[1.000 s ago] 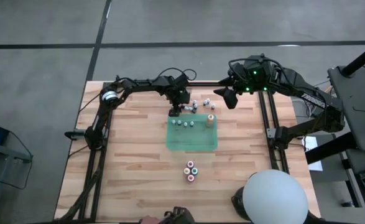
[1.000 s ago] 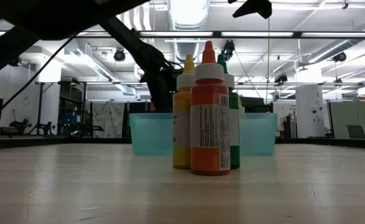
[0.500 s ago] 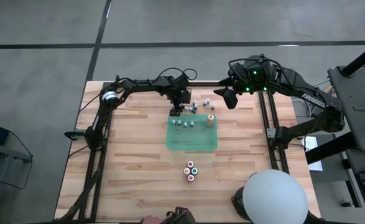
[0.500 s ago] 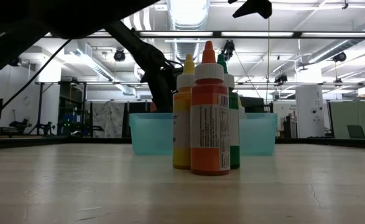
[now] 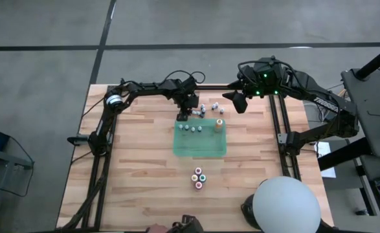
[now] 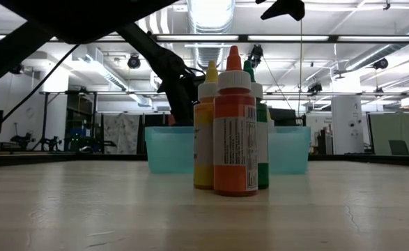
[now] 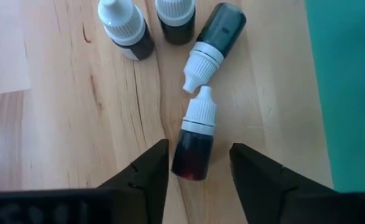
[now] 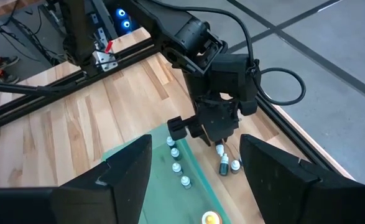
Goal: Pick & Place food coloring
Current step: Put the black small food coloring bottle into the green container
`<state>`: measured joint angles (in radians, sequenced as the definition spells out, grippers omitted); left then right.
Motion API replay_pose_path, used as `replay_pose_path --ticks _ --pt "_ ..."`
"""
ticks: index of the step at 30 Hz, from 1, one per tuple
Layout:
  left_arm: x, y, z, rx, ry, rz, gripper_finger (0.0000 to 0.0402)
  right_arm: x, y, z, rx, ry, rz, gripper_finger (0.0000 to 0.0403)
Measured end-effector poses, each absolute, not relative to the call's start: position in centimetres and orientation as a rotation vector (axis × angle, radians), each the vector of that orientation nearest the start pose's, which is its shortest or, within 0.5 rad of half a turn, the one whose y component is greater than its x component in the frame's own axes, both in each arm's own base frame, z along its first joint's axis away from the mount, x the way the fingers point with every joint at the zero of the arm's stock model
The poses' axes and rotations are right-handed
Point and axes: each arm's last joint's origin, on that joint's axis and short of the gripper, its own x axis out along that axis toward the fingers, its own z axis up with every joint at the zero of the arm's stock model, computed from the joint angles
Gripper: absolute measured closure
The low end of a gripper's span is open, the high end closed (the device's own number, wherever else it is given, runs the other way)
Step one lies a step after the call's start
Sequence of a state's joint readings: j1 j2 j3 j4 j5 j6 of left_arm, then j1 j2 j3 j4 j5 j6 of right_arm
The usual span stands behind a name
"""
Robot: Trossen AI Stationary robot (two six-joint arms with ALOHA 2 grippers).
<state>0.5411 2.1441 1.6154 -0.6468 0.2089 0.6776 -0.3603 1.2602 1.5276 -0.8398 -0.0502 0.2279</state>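
My left gripper [image 7: 196, 165] is straddling a lying dark bottle [image 7: 193, 140]; a second lying bottle [image 7: 211, 37] is nearly touching its cap, two upright ones [image 7: 126, 26] are crowding beyond; the green mat [image 7: 347, 87] is bordering one side; bare wood [image 7: 58, 124] is lying free opposite.

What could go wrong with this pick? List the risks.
1. The left gripper straddles a lying dark bottle without yet pinching it; the round body may roll or slip out.
2. Its cap tip nearly touches a second lying bottle, with two upright bottles close by; these could get knocked.
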Motion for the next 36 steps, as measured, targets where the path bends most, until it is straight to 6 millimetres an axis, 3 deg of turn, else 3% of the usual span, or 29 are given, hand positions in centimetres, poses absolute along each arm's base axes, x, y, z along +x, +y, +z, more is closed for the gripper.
replay_pose_path --ticks 12,22,28,36 --pt "38.1 22.2 16.4 0.168 1.145 -0.079 0.0344 22.6 -8.4 42.5 0.337 0.527 -0.366 0.017" --pt "38.0 22.2 16.8 0.162 1.176 -0.06 0.0351 22.6 -8.4 42.5 0.337 0.527 -0.365 0.017" --pt "38.6 22.8 19.3 0.188 1.169 -0.025 0.0351 22.6 -8.4 42.5 0.336 0.527 -0.365 0.017" --pt "39.6 23.5 24.0 0.233 1.083 0.016 0.0351 22.6 -8.4 42.5 0.334 0.527 -0.364 0.017"
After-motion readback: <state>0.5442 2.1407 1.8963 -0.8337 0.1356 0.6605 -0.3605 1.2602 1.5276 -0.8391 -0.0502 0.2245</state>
